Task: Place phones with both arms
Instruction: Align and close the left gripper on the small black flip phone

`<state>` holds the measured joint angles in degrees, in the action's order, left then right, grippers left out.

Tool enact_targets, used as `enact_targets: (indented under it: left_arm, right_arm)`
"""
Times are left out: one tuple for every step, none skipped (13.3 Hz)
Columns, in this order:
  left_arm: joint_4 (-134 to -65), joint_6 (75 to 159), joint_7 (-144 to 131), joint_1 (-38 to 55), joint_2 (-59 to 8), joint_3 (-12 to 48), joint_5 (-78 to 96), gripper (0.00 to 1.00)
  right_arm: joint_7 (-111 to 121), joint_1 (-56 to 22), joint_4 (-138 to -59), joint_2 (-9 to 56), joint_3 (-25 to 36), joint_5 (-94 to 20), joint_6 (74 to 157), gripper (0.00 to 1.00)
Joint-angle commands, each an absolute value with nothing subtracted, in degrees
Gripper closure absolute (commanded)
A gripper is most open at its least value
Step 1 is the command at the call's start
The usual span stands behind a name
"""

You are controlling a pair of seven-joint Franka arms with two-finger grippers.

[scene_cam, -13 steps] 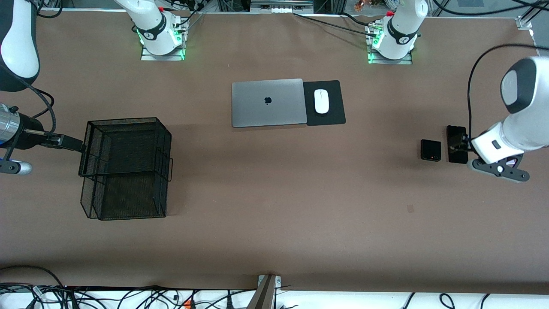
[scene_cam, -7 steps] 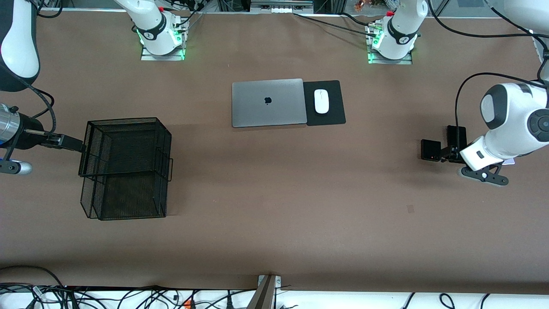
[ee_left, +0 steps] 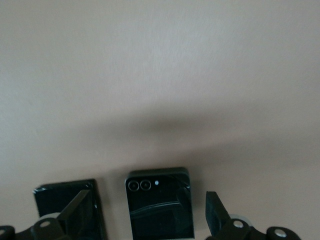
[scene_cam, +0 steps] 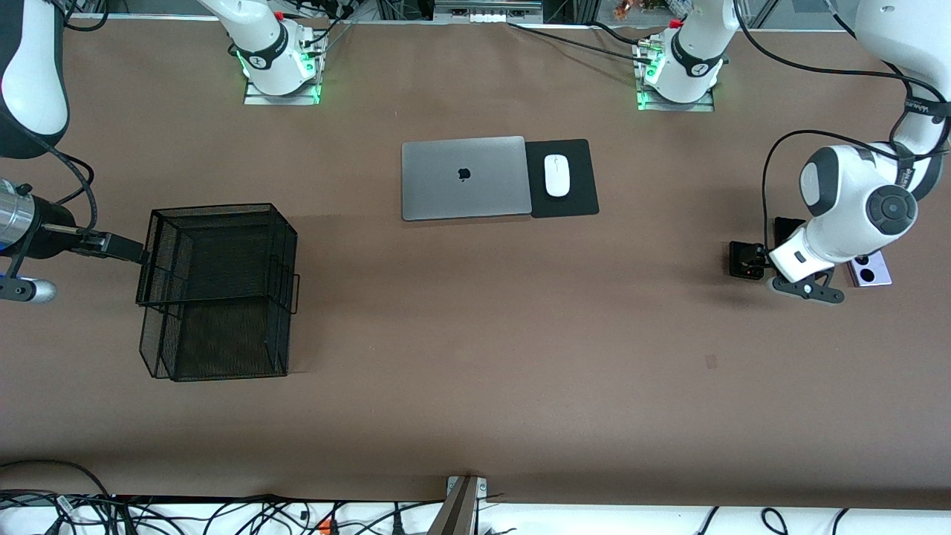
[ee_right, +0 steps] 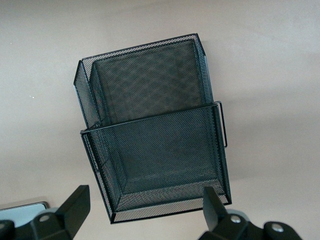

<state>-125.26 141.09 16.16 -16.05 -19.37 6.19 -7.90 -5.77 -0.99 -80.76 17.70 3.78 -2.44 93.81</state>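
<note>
left claw (ee_left: 145, 220) wide open over squarish black phone (ee_left: 159, 202).

Brown table (scene_cam: 475, 357) bears laptop (scene_cam: 463, 178), mouse pad (scene_cam: 576, 204), mesh basket (scene_cam: 219, 290), three phones (scene_cam: 743, 260)

I see three phones lying flat on the counter at the left arm's end. The small squarish black phone (scene_cam: 744, 260) shows two ringed lenses in my left wrist view. Just beside it, the long slim black phone (scene_cam: 786, 227) is mostly hidden. The lavender-white phone (scene_cam: 871, 270) with two black lenses lies farthest from that end.
</note>
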Motion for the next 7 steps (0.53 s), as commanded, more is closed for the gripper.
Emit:
enact_targets:
  left_arm:
    - [-128.40,142.82,15.82,-17.23,-18.19,6.59,-7.91,0.00]
    - [-128.76,142.82,15.73,-17.23,-18.28,6.59,-7.91,0.00]
    - [-129.19,143.00,15.21,-17.23,-18.37,6.68,-7.91,0.00]
    - [-129.72,143.69,14.07,-17.23,-18.63,6.68,-7.91,0.00]
    - [-130.25,144.40,13.45,-17.14,-18.72,6.85,-7.91,0.00]
    - [-130.34,144.67,13.45,-17.14,-19.33,6.86,-7.91,0.00]
    - [-130.34,145.28,13.36,-17.14,-19.86,6.86,-7.91,0.00]
  right_arm:
    - [-5.54,-0.97,-81.65,16.70,3.69,-2.29,93.69,0.00]
    - [-5.54,-0.97,-81.65,16.70,3.69,-2.37,93.69,0.00]
    - [-5.62,-0.97,-81.65,16.70,3.69,-2.29,93.69,0.00]
    - [-5.62,-0.97,-81.65,16.70,3.69,-2.29,93.69,0.00]
    - [-5.62,-0.97,-81.65,16.70,3.69,-2.37,93.69,0.00]
    - [-5.54,-0.88,-81.65,16.70,3.69,-2.37,93.69,0.00]
    - [-5.54,-0.88,-81.65,16.79,3.69,-2.37,93.69,0.00]
